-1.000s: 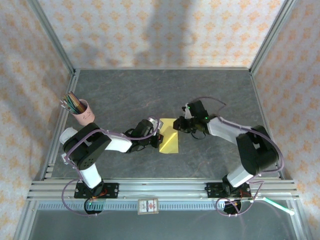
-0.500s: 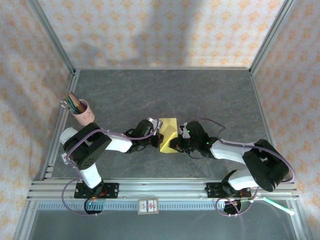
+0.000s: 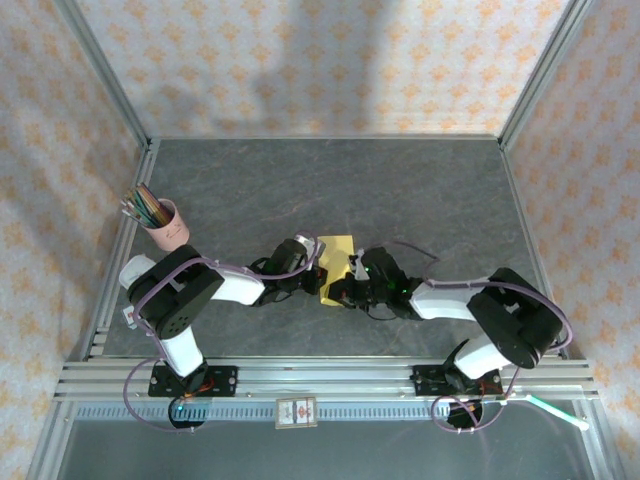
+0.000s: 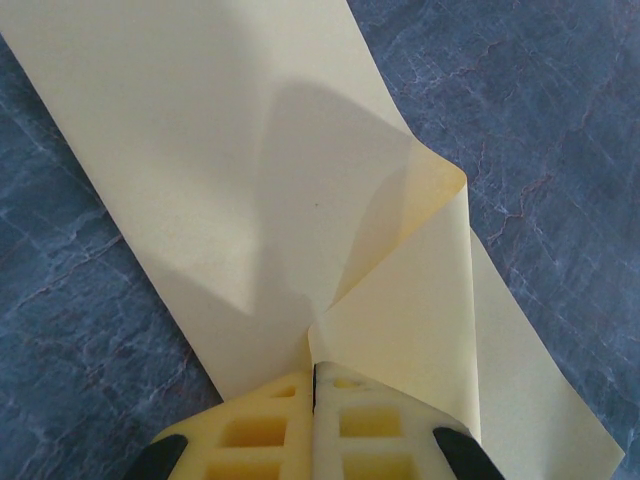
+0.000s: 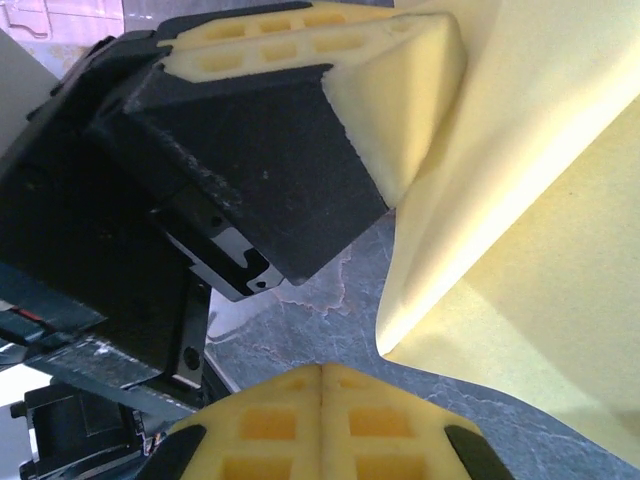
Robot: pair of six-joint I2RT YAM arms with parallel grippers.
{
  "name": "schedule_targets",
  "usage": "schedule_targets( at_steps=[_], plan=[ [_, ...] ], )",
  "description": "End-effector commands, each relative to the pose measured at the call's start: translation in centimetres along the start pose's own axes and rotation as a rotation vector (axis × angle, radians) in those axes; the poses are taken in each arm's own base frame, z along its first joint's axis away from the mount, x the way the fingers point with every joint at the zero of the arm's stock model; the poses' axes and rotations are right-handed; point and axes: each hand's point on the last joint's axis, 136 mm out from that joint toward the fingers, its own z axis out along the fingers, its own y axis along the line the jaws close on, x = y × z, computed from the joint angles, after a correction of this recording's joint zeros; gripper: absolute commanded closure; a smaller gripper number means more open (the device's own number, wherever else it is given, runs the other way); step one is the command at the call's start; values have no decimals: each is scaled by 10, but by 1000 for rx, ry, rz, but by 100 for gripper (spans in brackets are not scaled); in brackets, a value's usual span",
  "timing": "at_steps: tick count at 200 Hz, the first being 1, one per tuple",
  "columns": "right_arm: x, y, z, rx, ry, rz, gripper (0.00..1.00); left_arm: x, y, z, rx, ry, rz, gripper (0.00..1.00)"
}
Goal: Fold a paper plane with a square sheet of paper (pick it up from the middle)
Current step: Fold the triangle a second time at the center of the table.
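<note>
Right at the tips of your left gripper [image 4: 313, 400] lies the square sheet of paper [image 4: 200, 150], flat with one flap curled over. It's pinched shut on that flap's edge, I'd guess to hold the fold. Your right gripper [image 5: 322, 400] is closed on nothing just beside the sheet, probably ready to press the crease.

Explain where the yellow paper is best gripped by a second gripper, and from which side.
Probably the curled-up flap of the square sheet of paper, approached from the side opposite the left gripper, which pinches one edge. The rest lies flat, offering fingers no raised edge.
</note>
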Motion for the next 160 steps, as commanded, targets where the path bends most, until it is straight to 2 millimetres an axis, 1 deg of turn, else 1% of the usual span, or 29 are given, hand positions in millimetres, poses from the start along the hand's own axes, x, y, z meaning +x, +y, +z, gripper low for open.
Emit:
schedule_targets(
  at_steps=[1,39,73,118,160],
  plan=[
    [-10,14,5,-30,-31,-23,98,45,31,7,-122,144,-29,100],
    [-14,16,11,-26,-28,-32,99,46,30,7,-117,146,-32,100],
    [-15,12,17,-8,-22,-34,99,46,31,7,-119,148,-28,100],
    [-15,-2,22,35,-17,-29,99,46,31,7,-121,153,-22,100],
    [-16,-12,26,71,-18,-29,99,46,31,7,-125,153,-20,100]
  ],
)
